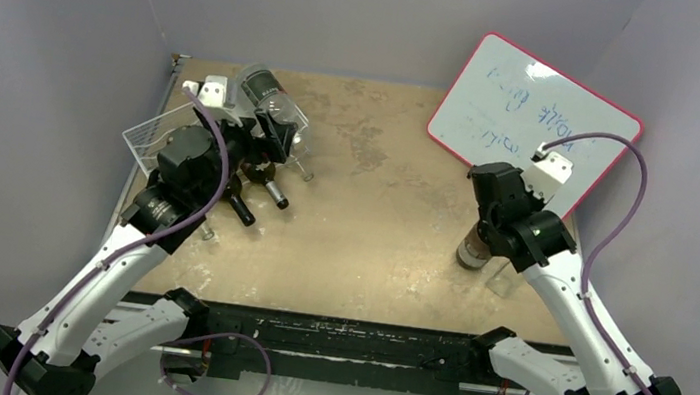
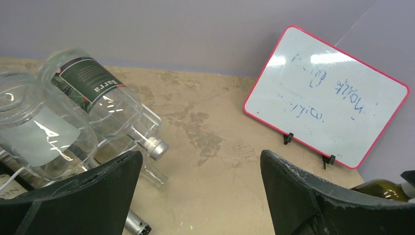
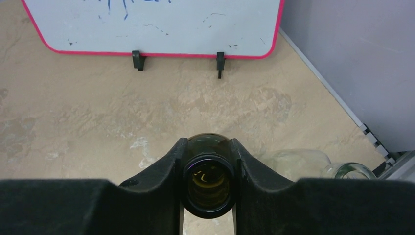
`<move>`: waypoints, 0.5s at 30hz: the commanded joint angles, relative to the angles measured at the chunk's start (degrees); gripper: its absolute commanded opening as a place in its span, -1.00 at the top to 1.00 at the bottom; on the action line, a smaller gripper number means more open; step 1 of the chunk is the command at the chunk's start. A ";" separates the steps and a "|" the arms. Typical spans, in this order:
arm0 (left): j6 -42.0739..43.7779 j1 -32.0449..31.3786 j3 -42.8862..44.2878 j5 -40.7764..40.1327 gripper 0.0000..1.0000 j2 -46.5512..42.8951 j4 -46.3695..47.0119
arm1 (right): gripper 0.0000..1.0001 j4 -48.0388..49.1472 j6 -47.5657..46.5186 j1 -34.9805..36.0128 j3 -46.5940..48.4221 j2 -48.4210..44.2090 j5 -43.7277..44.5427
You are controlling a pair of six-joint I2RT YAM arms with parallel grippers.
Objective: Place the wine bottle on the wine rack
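The wine bottle [image 1: 471,250] is dark olive-green glass and stands upright on the table at the right. My right gripper [image 1: 486,232] is shut on its neck. In the right wrist view I look down into its open mouth [image 3: 209,183] between the closed fingers [image 3: 164,169]. The white wire wine rack [image 1: 146,136] stands at the far left. Clear bottles [image 1: 273,99] lie on it, one with a dark label [image 2: 88,84]. My left gripper [image 1: 275,140] hovers over the rack's right end, open and empty [image 2: 200,156]. The wine bottle's shoulder shows at the left wrist view's lower right [image 2: 384,188].
A red-framed whiteboard [image 1: 535,120] leans on stands at the back right. Dark bottle necks with caps [image 1: 274,192] stick out from the rack towards the table's middle. A clear glass bottle [image 3: 299,161] stands beside the wine bottle, near the right wall.
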 commanded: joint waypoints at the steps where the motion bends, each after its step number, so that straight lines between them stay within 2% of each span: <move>1: -0.29 0.22 -0.48 6.58 -0.82 1.46 4.75 | 0.89 3.99 -3.40 -0.01 1.48 -0.39 0.01; 3: 0.94 0.20 -0.12 10.55 -0.82 2.75 4.07 | 1.00 8.64 -8.11 -0.03 2.04 -0.53 -2.61; 7: -0.22 0.20 -1.73 14.66 -0.84 4.53 6.22 | 1.00 18.79 -17.53 0.01 1.78 -0.92 -14.20; 11: -3.32 -0.23 -5.43 19.82 -0.84 5.64 11.86 | 1.00 24.69 -20.48 -0.04 2.42 0.24 -26.29; 15: -2.81 -2.82 -7.18 20.74 -0.83 7.50 13.40 | 1.00 28.89 -21.42 -0.01 2.94 1.87 -36.58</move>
